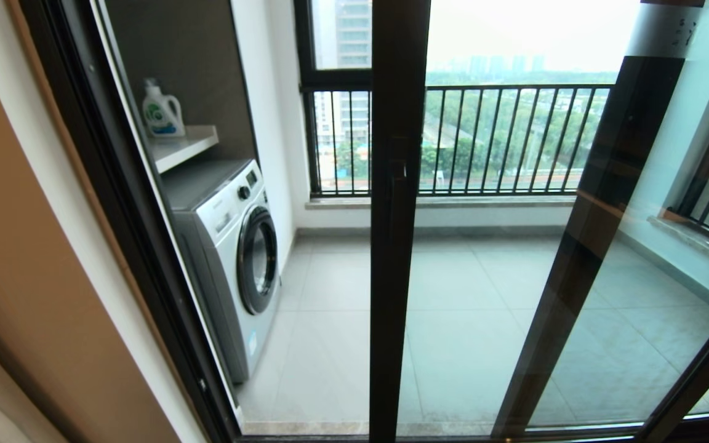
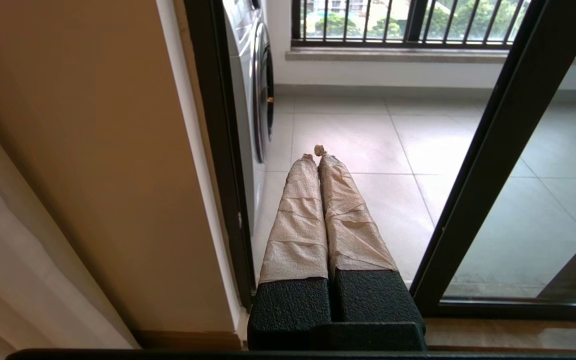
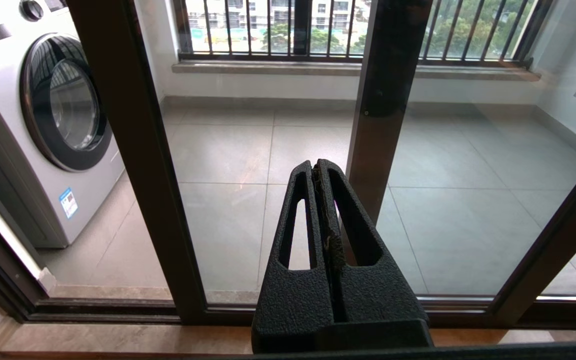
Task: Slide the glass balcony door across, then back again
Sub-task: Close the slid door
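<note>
Both grippers held low with fingers pressed together on nothing, left gripper (image 2: 316, 152), right gripper (image 3: 315, 167), glass balcony door (image 1: 396, 258) seen at twelve o'clock, washing machine (image 1: 231, 246) at nine o'clock.

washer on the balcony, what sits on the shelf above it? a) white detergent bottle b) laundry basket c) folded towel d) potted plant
a: in the head view a white detergent bottle stands on the shelf just above the washer, with none of the other listed items there.
</note>
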Robot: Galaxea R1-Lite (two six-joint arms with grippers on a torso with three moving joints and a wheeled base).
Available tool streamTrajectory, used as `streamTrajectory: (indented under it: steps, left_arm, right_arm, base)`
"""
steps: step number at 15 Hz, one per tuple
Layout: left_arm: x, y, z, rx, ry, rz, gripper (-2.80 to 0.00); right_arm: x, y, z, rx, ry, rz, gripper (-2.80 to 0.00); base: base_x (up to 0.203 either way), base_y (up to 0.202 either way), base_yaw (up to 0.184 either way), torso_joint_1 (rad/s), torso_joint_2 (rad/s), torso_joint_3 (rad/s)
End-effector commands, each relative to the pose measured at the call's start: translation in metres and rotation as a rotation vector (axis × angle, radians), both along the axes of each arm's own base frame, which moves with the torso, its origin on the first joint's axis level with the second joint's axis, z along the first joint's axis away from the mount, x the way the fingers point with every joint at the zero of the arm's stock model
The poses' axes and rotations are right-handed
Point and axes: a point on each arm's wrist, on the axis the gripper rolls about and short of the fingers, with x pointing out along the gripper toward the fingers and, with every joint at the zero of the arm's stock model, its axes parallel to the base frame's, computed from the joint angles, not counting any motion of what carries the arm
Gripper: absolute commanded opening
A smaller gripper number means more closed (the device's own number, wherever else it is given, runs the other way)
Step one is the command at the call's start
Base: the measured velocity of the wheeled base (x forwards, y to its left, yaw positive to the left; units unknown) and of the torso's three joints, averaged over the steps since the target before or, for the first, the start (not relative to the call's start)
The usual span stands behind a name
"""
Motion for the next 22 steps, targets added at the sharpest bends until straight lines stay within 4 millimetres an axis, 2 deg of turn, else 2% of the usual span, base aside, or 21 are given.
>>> streamTrajectory:
  steps: [1,3,5,7,9,11,13,17,22]
  left_arm:
    - [0.000,0.000,0.000,0.034,0.001,-0.003,-2.80]
    - [0.000,0.000,0.000,0.147,0.003,-0.013,-2.80]
    - [-0.001,-0.001,0.005,0.149,-0.024,-0.022,-2.80]
    - [-0.010,0.000,0.039,0.069,-0.125,-0.012,-2.80]
    - [-0.011,0.000,0.074,-0.035,-0.125,-0.014,-2.80]
    - [-0.012,0.000,0.092,-0.073,-0.141,-0.021,-2.80]
    - [-0.009,0.000,0.101,-0.076,-0.131,-0.025,-2.80]
    - [0.022,-0.001,0.126,-0.076,-0.092,-0.033,-2.80]
    - [0.079,-0.007,0.195,-0.037,-0.141,-0.317,-2.80]
  right_arm:
    - [0.001,0.000,-0.003,-0.001,0.014,0.000,-2.80]
    - [0.001,0.000,-0.003,-0.001,0.014,0.002,-2.80]
    - [0.001,0.000,-0.003,-0.001,0.014,0.002,-2.80]
    - [0.001,0.000,-0.003,-0.001,0.014,0.002,-2.80]
    - [0.001,0.000,-0.003,-0.001,0.014,0.000,-2.80]
    - [0.001,0.000,-0.003,-0.001,0.014,0.000,-2.80]
    - [0.001,0.000,-0.003,-0.001,0.014,0.002,-2.80]
    - [0.001,0.000,-0.003,-0.001,0.014,0.000,-2.80]
    - [0.001,0.000,-0.003,-0.001,0.014,0.002,-2.80]
  base:
    - [0.000,0.000,0.000,0.000,0.00,0.000]
    - [0.000,0.000,0.000,0.000,0.00,0.000]
    - [0.000,0.000,0.000,0.000,0.00,0.000]
    - [0.000,0.000,0.000,0.000,0.00,0.000]
    - [0.000,0.000,0.000,0.000,0.00,0.000]
    - [0.000,0.000,0.000,0.000,0.00,0.000]
    - [0.000,0.000,0.000,0.000,0.00,0.000]
    - [0.000,0.000,0.000,0.000,0.00,0.000]
    - [0.000,0.000,0.000,0.000,0.00,0.000]
